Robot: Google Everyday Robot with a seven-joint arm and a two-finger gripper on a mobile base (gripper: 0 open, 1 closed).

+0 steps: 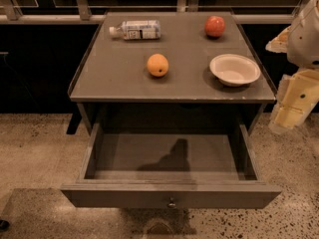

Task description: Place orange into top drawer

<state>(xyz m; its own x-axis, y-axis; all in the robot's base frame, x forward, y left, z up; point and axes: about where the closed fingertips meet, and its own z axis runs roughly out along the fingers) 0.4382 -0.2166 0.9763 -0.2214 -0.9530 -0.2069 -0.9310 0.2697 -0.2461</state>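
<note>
Table [119,78]: grey, flat-topped, the reference for every entry below; stands on a speckled floor [35,143].

Orange [157,64]: rests on the table's top, slightly left of its middle and nearer its front edge than its back; touches no other object; not held.

Top drawer [124,195]: directly under the table's top, pulled well out from the table's front; interior open to view from above; a dark shadow [172,158] falls on its grey bottom near the middle; a small round knob [171,202] sits at the centre of its flat front panel.

Gripper [289,108]: cream-coloured, just off the table's right edge beside the front right corner, hanging below a white arm [306,34] segment; it is wide open; the orange lies well apart from it, across the table's top toward the left, with the white bowl between the two.

White bowl [235,69]: upright on the table's front right part, near the right edge.

Red fruit [215,26]: on the table's back right part, apart from the bowl.

Plastic bottle [135,30]: lies on its side at the table's back left, cap toward the left edge.
</note>
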